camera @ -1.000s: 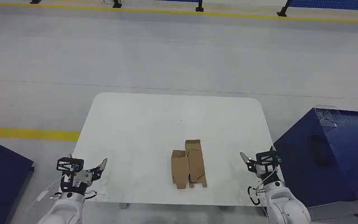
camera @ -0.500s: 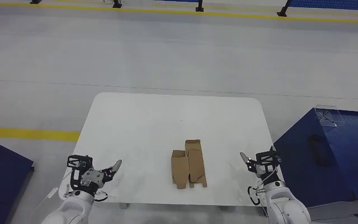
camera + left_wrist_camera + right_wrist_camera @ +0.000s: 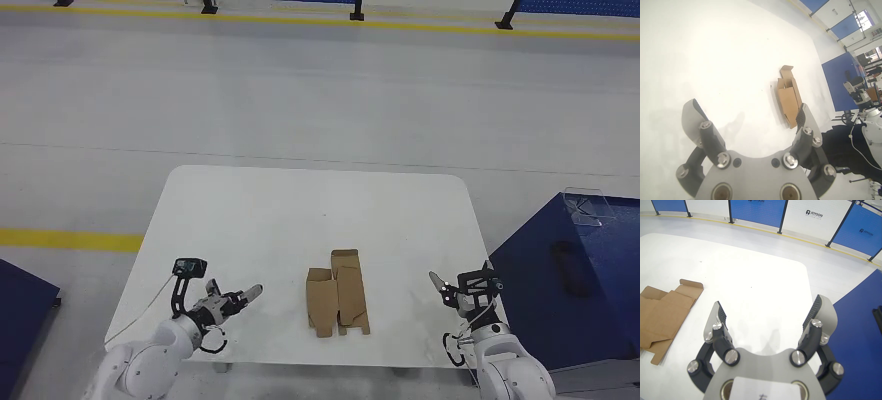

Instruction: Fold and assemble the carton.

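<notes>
The flat carton [image 3: 336,293] is laid on the worktop [image 3: 300,210] between the arms, long axis pointed away from the robot. The left fingers [image 3: 693,113] and right fingers [image 3: 715,321] are spread empty. The left are judged slightly nearer.

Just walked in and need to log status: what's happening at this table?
A two-armed robot is about to fold a flat brown cardboard carton lying on the white table. Nothing grips it yet. The left gripper hovers open to one side of it, and the right gripper hangs open at the table's edge on the other.
</notes>
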Robot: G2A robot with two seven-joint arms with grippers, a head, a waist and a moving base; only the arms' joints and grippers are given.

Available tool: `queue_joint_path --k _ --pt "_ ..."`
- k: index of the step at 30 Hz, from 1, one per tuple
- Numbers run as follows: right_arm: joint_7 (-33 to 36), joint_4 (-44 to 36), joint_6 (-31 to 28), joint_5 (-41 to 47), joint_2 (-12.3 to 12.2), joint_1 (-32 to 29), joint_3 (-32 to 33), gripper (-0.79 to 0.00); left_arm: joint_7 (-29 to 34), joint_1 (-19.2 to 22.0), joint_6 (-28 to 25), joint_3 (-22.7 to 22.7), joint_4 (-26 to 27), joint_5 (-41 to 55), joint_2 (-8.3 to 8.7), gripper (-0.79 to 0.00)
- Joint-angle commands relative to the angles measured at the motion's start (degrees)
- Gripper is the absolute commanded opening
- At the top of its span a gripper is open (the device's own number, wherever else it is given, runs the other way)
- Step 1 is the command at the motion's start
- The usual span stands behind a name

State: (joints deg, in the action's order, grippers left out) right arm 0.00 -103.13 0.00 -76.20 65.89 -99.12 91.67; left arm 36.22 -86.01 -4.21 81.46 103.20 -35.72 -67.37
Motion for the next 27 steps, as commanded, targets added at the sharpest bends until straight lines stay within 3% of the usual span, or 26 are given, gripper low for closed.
queue_joint_path --k 1,11,18,23,25,27 --pt "0.0 0.0 0.0 0.0 0.0 0.0 0.0 0.0 3.37 1.65 1.04 -0.97 -1.7 2.06 -0.07 0.0" --pt "0.0 0.0 0.0 0.0 0.0 0.0 0.0 0.0 16.81 11.46 4.41 -6.4 -11.79 10.51 -0.62 0.0" --pt "0.0 0.0 0.0 0.0 0.0 0.0 0.0 0.0 20.83 17.6 3.68 -12.37 -17.42 12.89 -1.45 -0.132" --pt "0.0 0.0 0.0 0.0 0.0 0.0 0.0 0.0 21.09 20.91 1.58 -16.4 -18.94 15.34 -2.26 -0.256" --pt "0.0 0.0 0.0 0.0 0.0 0.0 0.0 0.0 20.55 21.92 0.83 -17.85 -19.13 15.91 -2.57 -0.259" --pt "0.0 0.0 0.0 0.0 0.0 0.0 0.0 0.0 21.03 23.26 1.21 -19.58 -20.17 16.04 -2.91 -0.326"
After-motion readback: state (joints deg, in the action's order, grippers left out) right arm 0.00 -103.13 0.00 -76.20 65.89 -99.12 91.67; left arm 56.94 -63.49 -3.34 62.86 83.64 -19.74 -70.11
